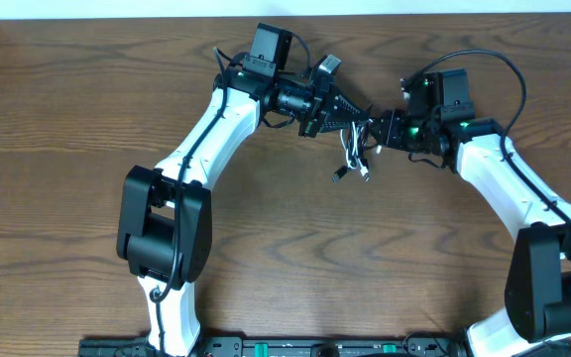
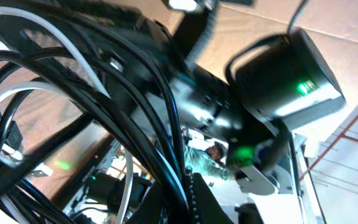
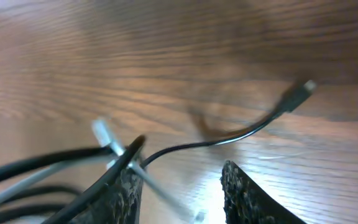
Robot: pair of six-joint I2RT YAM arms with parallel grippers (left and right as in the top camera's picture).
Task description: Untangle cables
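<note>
Just tangled black, white cables [image 1: 349, 157]

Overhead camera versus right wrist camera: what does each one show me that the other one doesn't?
Only overhead: the whole left arm and right arm, with the left gripper and right gripper almost tip to tip and the cables bunched where they meet. Only right wrist: its fingers standing apart, and a black cable curving off to its plug end. Both: black and white cables over the wooden table.
</note>
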